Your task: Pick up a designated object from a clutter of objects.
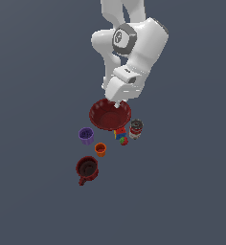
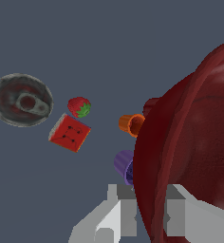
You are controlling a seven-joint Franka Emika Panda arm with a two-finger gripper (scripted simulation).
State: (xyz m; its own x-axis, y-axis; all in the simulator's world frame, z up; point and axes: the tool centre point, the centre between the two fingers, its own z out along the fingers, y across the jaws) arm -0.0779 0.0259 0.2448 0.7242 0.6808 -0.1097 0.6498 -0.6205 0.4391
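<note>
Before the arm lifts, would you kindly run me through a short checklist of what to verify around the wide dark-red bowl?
1. Target: the gripper is at the wide, shallow dark-red bowl, not the dark-red handled mug: ok.
2. Rim placement: in the wrist view the bowl's wall passes between the two grey fingers: ok.
3. Firm closure on the rim: cannot tell.
4. Bowl level or tilted, on the table or lifted: cannot tell.
5. Neighbours: the multicoloured cube, small red strawberry-like ball and grey can sit close beside the bowl in the exterior view; contact: cannot tell.
6. Purple cup and orange cup stand apart from the bowl: ok.
</note>
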